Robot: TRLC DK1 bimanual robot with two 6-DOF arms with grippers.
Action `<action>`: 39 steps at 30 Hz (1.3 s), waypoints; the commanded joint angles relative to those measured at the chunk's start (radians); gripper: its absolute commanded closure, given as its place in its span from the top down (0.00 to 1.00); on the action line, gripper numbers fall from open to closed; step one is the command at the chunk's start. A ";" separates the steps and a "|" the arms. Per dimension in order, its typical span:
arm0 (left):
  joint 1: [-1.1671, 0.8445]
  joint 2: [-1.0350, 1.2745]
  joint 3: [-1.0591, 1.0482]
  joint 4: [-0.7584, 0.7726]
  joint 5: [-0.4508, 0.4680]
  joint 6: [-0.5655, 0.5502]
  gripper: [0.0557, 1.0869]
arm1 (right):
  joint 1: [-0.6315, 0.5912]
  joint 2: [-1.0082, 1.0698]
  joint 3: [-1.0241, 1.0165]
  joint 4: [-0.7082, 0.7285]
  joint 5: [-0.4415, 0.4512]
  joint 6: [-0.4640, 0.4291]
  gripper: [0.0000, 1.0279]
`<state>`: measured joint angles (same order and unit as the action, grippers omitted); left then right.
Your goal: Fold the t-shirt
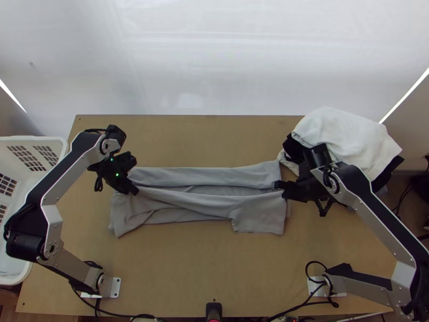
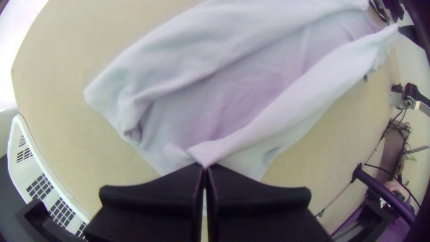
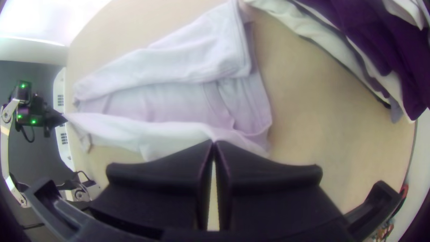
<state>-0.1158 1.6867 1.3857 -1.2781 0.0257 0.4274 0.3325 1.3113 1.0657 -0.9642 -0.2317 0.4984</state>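
Top view: the t-shirt [image 1: 257, 206] lies on the tabletop [image 1: 214, 268], its long axis running away from the basket [image 1: 36, 140]. Its far side is folded inward. My left claw [image 1: 133, 192] pinches the near flap at the basket end, my right claw [image 1: 279, 186] the end farthest from the basket. Each is nearest its own end, so I judge both must carry the flap across that axis together, or it could skew.

Left wrist view: my left claw is closed on the flap's basket-end corner, the cloth stretching away from it.

Right wrist view: my right claw is clenched on the flap, which runs back toward the basket.
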 commanded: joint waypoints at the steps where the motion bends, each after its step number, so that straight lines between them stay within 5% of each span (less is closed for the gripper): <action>1: 0.004 0.041 0.064 0.037 0.019 -0.030 0.04 | -0.003 0.045 0.037 0.051 0.009 0.032 0.03; 32: 0.102 0.248 0.262 0.036 0.082 -0.029 0.04 | 0.054 0.301 0.220 0.312 0.196 0.120 0.03; 34: 0.102 0.225 0.236 0.031 0.137 -0.019 0.09 | 0.068 0.299 0.226 0.317 0.221 0.117 0.27; 36: 0.108 0.183 0.210 0.019 0.273 0.013 0.28 | 0.079 0.293 0.223 0.317 0.224 0.112 0.91; 39: 0.114 0.131 0.159 0.019 0.427 0.020 0.51 | 0.085 0.270 0.220 0.317 0.242 0.114 0.97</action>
<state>-0.0147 1.8870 1.6154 -1.2469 0.2222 0.4217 0.3950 1.5929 1.2774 -0.6632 -0.0334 0.6167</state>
